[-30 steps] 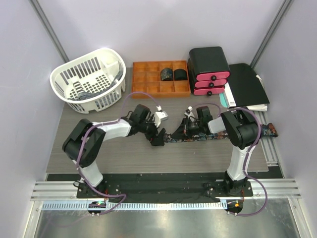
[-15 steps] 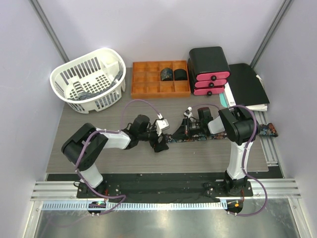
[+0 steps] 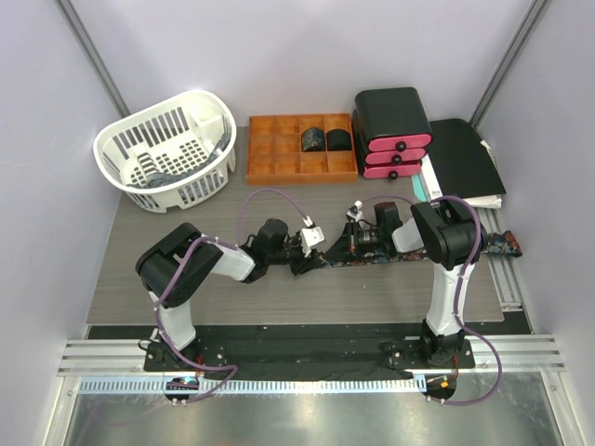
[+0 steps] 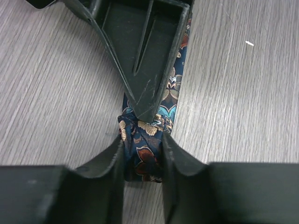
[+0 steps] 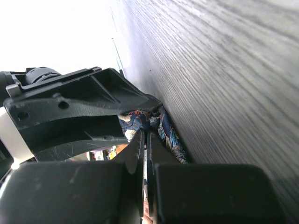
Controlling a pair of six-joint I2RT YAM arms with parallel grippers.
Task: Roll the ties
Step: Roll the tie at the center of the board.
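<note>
Near the middle of the table (image 3: 390,297), the left gripper (image 4: 141,140) pinches the bunched end of the tie (image 4: 145,163), its fingers (image 4: 110,161) touching both sides. The right gripper (image 5: 145,135), jaws closed together, rests its tips on the tie just beyond. The tie lies flat towards the right edge. At the far edge, two rolled ties (image 3: 313,139) sit in adjoining compartments of the tray (image 3: 279,153).
</note>
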